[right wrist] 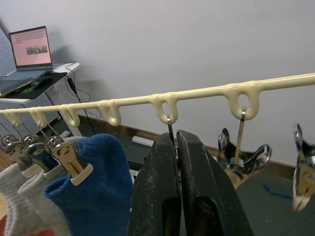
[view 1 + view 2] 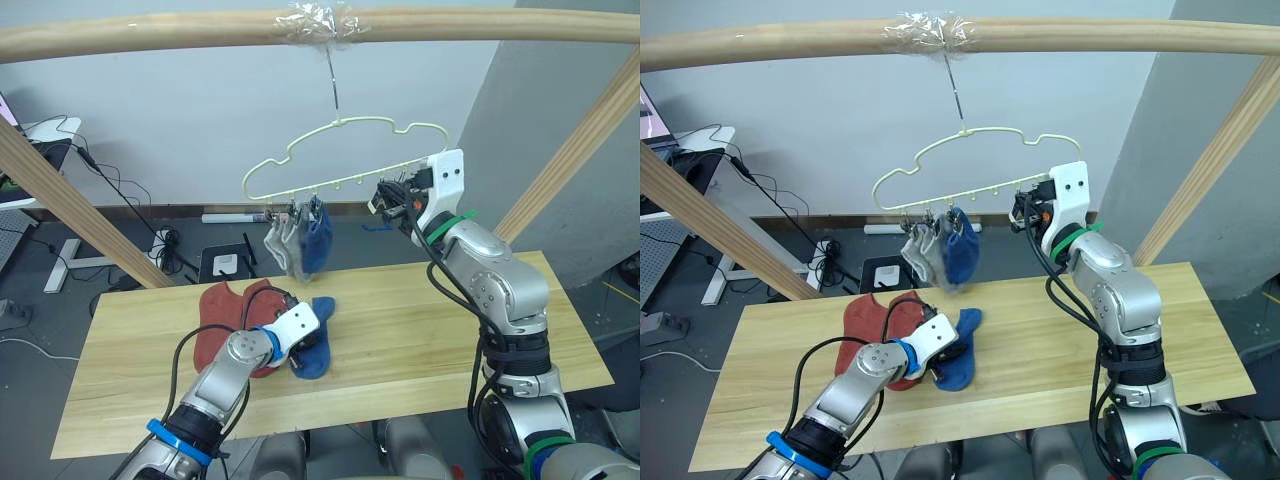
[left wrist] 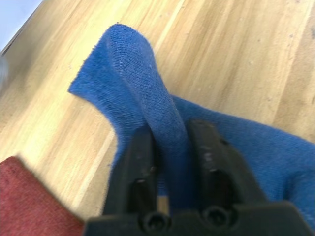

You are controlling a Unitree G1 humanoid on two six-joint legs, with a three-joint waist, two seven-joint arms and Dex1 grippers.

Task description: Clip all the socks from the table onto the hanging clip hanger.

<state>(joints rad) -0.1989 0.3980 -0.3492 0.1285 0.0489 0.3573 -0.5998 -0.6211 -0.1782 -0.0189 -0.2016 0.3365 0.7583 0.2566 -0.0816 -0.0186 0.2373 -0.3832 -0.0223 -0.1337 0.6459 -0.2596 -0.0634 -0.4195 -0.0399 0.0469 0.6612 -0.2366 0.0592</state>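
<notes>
1. The table point(image 2: 420, 330) of pale planks stood under a round wooden beam point(image 2: 150, 35) that ran across the top of the scene.
2. The hanger point(image 2: 340, 150) hung by its hook from the beam, above the far edge of the table.
3. Two red socks point(image 2: 215, 310) lay together on the table, left of centre.
4. A blue sock point(image 2: 318, 345) lay just right of the red ones, not touching them, one end lifted into a fold.
5. Another blue sock point(image 2: 318, 240) hung from a clip on the left part of the hanger.
6. Two grey socks point(image 2: 283, 245) hung just left of it, each from its own clip, all three bunched close.
7. The left tool point(image 3: 170, 162) was low over the table, its fingers point(image 3: 140, 167) pinching the raised fold of the lying blue sock.
8. The right tool point(image 1: 176, 152) was up at the right part of the hanger, its fingers point(image 1: 160, 182) pressed together around the thin wire of a clip hanging from a loop.
9. Empty clips point(image 1: 243, 160) hung from the loops to the right of that one.
</notes>
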